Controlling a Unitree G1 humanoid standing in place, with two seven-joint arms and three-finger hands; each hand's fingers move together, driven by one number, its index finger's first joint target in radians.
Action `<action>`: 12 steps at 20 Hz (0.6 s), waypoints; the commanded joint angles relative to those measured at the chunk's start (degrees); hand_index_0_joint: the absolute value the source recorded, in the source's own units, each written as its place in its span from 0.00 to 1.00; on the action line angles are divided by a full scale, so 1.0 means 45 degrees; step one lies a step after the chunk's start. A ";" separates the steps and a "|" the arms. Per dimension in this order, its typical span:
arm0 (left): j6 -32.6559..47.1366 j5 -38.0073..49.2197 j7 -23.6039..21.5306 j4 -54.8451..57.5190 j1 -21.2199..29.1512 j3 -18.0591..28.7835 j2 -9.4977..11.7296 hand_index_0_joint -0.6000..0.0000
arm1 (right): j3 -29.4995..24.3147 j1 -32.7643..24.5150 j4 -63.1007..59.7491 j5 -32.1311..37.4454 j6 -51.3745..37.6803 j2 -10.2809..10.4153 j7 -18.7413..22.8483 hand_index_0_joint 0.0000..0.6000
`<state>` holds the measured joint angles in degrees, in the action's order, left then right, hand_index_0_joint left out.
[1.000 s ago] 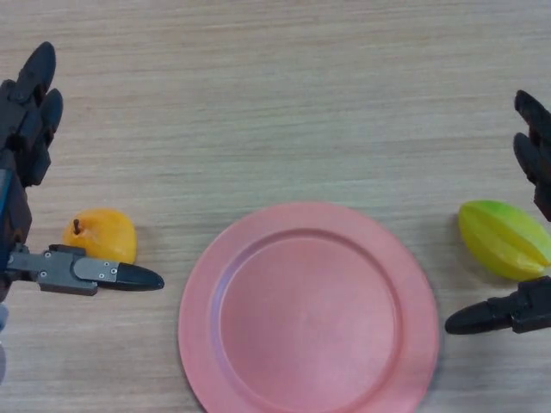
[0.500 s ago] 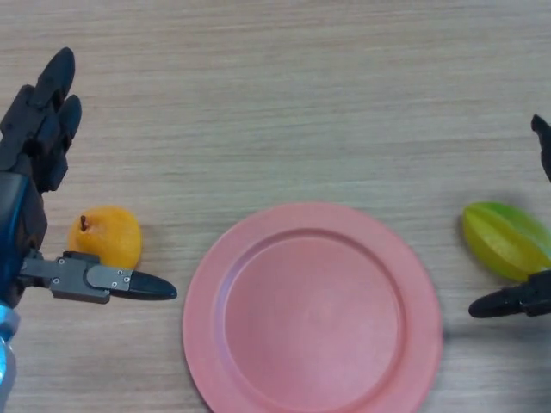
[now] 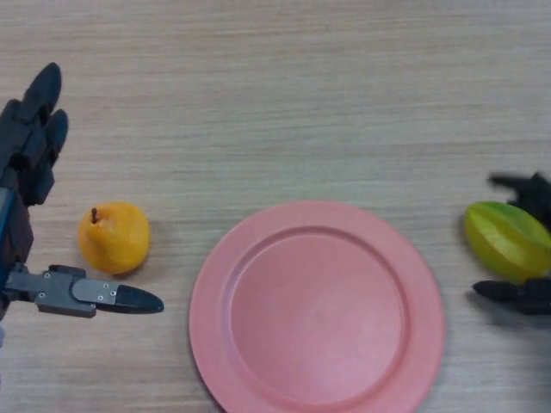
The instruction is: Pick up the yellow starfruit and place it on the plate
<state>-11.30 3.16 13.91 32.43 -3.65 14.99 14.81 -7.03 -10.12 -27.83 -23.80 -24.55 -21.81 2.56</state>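
The yellow-green starfruit [image 3: 508, 241] lies on the wooden table at the right edge, just right of the pink plate [image 3: 317, 310]. My right hand [image 3: 516, 295] comes in from the right edge. Its fingers [image 3: 523, 186] curl over the far side of the starfruit and its thumb lies along the near side, close against it. Most of the hand is out of view. The starfruit rests on the table. My left hand [image 3: 26, 172] is open at the left edge and holds nothing.
A yellow-orange pear [image 3: 114, 237] stands on the table left of the plate, between my left hand's fingers and thumb [image 3: 103, 297] but apart from both. The plate holds nothing.
My right hand's fingers have come down from pointing up and curled over the starfruit, and the thumb has closed in. The view shifted slightly. The left hand stayed open by the pear.
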 commanded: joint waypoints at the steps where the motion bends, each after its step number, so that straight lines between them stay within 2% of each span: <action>1: 0.1706 0.0060 -0.0308 0.0728 0.0131 0.1178 0.0198 1.00 | -0.0679 -0.0428 0.1133 0.0507 -0.0670 -0.0712 0.0680 1.00; 2: 0.1762 0.0096 -0.0365 0.0701 0.0108 0.1175 0.0173 1.00 | -0.0686 -0.0362 0.1291 0.0552 -0.0559 -0.0691 0.0583 1.00; 4: 0.1455 0.0297 -0.0269 0.0919 -0.0068 0.1190 0.0141 1.00 | -0.0704 -0.0352 0.1590 -0.0760 -0.0499 -0.0822 0.1395 1.00; 8: 0.0902 0.0380 -0.0065 0.1215 -0.0096 0.1313 0.0129 1.00 | -0.0792 0.0136 0.4912 0.0805 0.1460 -0.0182 -0.0111 1.00; 9: 0.0951 0.0278 -0.0089 0.1225 -0.0133 0.1274 0.0082 1.00 | -0.0668 0.0238 0.6224 0.1354 0.2222 0.0151 -0.0501 1.00; 10: 0.0944 0.0278 -0.0081 0.1217 -0.0163 0.1244 0.0051 1.00 | -0.0590 0.0312 0.6686 0.1454 0.2482 0.0266 -0.0640 1.00; 11: 0.0973 0.0338 -0.0044 0.1178 -0.0193 0.1221 0.0032 1.00 | -0.0328 0.0446 0.8101 0.2385 0.3741 0.0680 -0.1241 1.00; 12: 0.0959 0.0361 -0.0034 0.1175 -0.0198 0.1237 0.0038 1.00 | -0.0197 0.0530 0.8569 0.2626 0.4140 0.0823 -0.1407 1.00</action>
<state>-12.01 3.65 13.99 34.56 -5.40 17.18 13.38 -4.83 -6.31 9.42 -12.73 0.27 -16.21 -5.17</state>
